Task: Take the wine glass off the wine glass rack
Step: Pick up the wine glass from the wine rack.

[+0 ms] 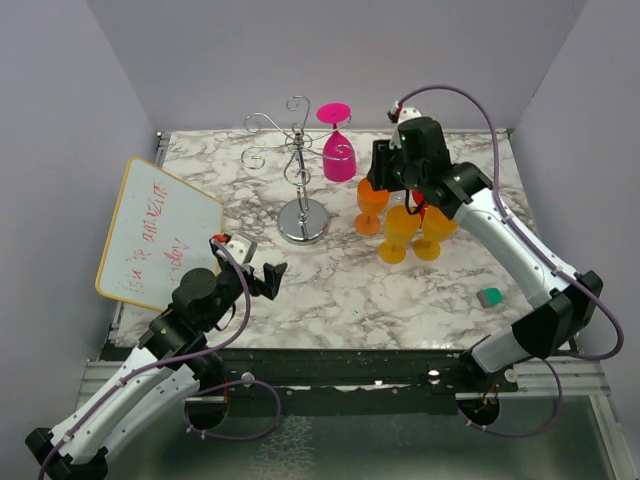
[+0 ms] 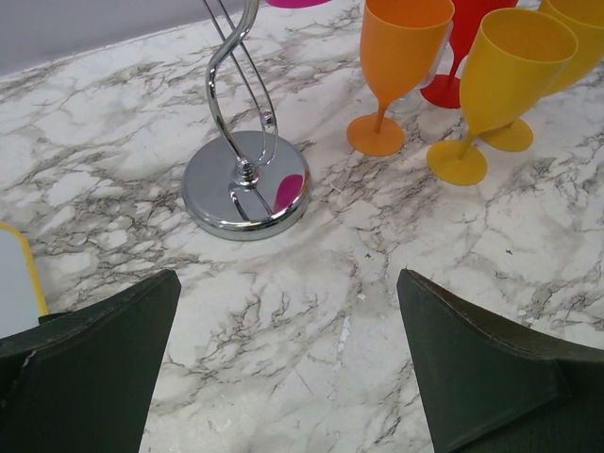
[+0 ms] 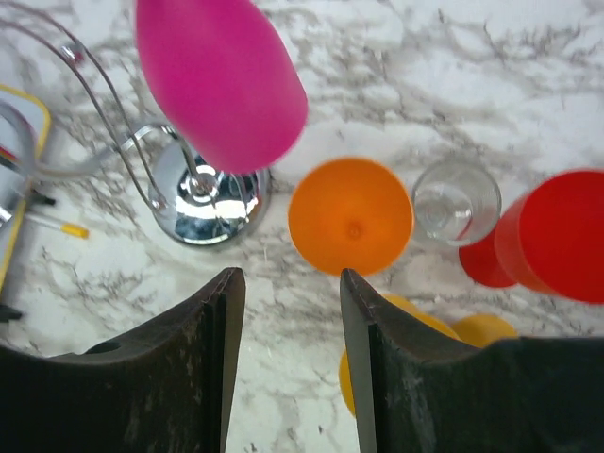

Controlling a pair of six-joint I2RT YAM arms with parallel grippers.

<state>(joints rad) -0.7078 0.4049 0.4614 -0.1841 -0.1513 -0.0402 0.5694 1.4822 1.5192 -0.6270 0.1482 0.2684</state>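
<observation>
The pink plastic wine glass (image 1: 338, 155) hangs upside down from the right side of the shiny chrome wire wine glass rack (image 1: 301, 178). Its round foot is uppermost among the curled arms and its bowl points down, clear of the white and grey marbled surface (image 1: 340, 295). The right hand (image 1: 392, 172) hovers just to the right of that glass, above a cluster of upright plastic goblets. Its fingers are parted with nothing between them, and in the right wrist view the pink bowl lies ahead and to the left of the gap, not inside it. Below that hand stand an orange goblet (image 1: 371, 208), two yellow-orange goblets (image 1: 399, 235), a red goblet (image 3: 557, 236) and a small clear glass (image 3: 456, 200), all close together beside the rack's round mirror-like base. The left hand (image 1: 268, 275) is well above the front of the surface, well apart from the rack, with its fingers spread wide and holding nothing. A yellow-framed whiteboard with red writing (image 1: 155, 235) lies at the left edge, and a small teal block (image 1: 490, 296) sits towards the right front.
</observation>
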